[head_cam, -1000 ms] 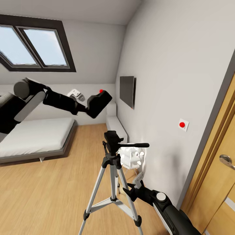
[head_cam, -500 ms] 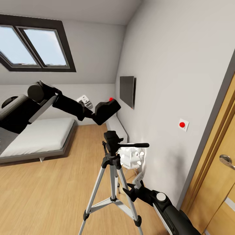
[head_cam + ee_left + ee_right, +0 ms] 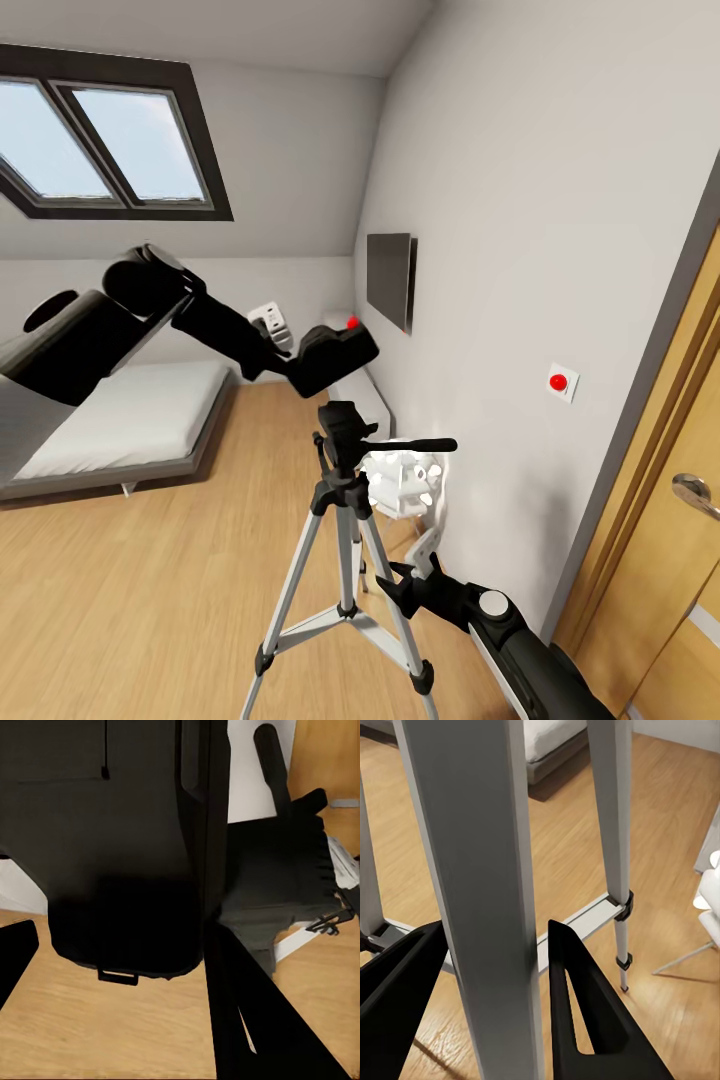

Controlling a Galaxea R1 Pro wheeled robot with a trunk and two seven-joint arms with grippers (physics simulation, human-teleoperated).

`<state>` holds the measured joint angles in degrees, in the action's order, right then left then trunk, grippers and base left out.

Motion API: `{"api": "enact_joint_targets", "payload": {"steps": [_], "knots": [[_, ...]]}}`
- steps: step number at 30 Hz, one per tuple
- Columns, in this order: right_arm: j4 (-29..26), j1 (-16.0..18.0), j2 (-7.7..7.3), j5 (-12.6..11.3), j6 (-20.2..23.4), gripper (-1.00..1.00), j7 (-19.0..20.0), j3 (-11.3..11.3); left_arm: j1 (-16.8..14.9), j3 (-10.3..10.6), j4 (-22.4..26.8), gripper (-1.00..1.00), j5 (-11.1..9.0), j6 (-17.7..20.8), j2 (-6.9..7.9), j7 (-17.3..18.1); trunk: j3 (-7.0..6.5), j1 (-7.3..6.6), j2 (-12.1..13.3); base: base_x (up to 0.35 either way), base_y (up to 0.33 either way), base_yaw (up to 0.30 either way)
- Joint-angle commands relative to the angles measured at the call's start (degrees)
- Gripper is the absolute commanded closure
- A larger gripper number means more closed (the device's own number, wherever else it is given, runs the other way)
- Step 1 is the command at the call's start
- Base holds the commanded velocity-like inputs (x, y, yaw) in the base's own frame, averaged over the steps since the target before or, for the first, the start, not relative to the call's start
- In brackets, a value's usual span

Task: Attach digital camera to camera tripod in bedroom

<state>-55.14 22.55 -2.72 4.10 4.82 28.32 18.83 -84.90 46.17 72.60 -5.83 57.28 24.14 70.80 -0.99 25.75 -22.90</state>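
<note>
While we brace the camera tripod (image 3: 345, 520) low down, our right claw (image 3: 487, 967) straddles one silver leg (image 3: 480, 870) with its fingers spread to either side, though we cannot tell whether they touch the metal. Just above the tripod's black head (image 3: 345, 425), our left claw (image 3: 275, 345) is clamped on the digital camera (image 3: 335, 355), red button up. Beyond the tripod, the low bed (image 3: 120, 420) lies under the skylight (image 3: 100, 140).

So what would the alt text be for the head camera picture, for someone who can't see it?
In a bedroom, the robot's left gripper holds a black digital camera just above the head of a silver camera tripod. The right gripper reaches at a tripod leg.
</note>
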Motion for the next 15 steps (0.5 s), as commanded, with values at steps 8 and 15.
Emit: {"api": "enact_joint_targets", "payload": {"steps": [8, 15], "knots": [[1.2, -0.1, 0.0, 1.5, 0.0, 1.0, 0.1, 0.1, -1.4, 0.1, 0.4, 1.0, 8.4, 0.3, -0.13, 9.1, 0.05, 0.04, 0.0, 0.0, 0.0, 0.0], [1.3, -0.1, 0.0, 1.5, -0.3, 1.0, 0.1, 0.1, -1.7, 0.1, 0.7, 1.0, 9.2, 0.4, -0.14, 10.3, 0.05, 0.04, 0.0, 0.0, 0.0, 0.0]]}}
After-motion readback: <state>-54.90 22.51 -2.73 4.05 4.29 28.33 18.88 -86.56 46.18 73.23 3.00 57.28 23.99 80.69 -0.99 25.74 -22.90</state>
